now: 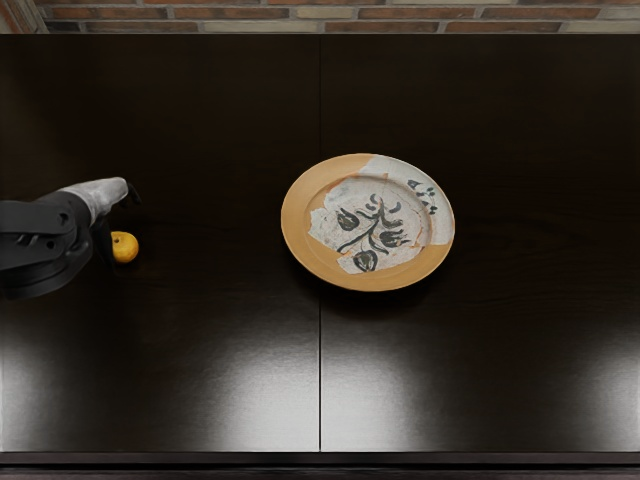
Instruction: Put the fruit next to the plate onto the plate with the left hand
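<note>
On the dark table point(200, 380), the fruit point(124, 246) is seen at far left, well apart from the plate point(295, 225), on which nothing lies. The left hand point(103, 202) is placed just beside the fruit, and whether it is clenched cannot be told. Lifting and placing are judged undone.

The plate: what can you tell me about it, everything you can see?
The plate is round, ceramic-looking, with a broad orange rim and a patchy white centre painted with a dark flower sprig; the white spills over the rim at upper right. It lies flat on the dark glossy table, slightly right of middle, touching only the table. Nothing lies on it; the small fruit sits far to its left.
</note>
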Controlling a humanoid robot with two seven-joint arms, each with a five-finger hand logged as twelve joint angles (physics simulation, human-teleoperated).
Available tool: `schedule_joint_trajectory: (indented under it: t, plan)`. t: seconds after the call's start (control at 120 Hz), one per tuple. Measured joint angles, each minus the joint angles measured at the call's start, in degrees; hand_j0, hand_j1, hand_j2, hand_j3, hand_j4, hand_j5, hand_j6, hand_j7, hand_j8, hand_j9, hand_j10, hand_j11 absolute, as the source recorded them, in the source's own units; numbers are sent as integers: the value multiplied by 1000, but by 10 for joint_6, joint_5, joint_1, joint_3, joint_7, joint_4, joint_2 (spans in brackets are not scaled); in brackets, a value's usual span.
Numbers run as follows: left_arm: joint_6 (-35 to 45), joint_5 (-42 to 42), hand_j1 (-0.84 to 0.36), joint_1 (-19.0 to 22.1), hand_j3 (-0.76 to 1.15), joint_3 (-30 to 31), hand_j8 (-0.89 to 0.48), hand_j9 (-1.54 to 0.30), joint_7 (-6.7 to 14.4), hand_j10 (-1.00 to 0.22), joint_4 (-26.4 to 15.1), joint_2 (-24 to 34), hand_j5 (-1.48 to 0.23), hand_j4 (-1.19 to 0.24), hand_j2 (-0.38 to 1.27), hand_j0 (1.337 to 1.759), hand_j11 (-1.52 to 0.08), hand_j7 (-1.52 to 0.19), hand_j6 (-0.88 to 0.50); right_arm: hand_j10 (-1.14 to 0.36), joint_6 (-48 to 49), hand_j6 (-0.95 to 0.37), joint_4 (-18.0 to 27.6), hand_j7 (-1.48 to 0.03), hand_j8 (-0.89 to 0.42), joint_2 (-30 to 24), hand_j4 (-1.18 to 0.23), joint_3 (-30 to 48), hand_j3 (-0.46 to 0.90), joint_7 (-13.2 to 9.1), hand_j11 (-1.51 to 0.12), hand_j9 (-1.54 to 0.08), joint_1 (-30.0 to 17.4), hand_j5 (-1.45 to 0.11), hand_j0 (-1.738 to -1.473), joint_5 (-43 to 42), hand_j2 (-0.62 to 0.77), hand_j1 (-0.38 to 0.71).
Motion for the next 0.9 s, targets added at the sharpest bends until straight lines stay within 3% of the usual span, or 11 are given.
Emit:
schedule_joint_trajectory:
  t: [0.375,0.9]
  plan:
    - [30,6,-26,5,0,2,-316,-408,1,-315,-25,-5,-409,-316,65,1658,-408,-408,-316,-24,0,-24,0,-31,-24,0,-24,0,0,0,-31,-31,0,-31,-1658,0,-5,-320]
    - [68,23,-29,11,0,21,-318,-411,2,-318,-27,-9,-412,-318,65,1658,-411,-411,-318,-24,0,-24,0,-31,-24,0,-24,0,0,0,-31,-31,0,-31,-1658,0,-5,-320]
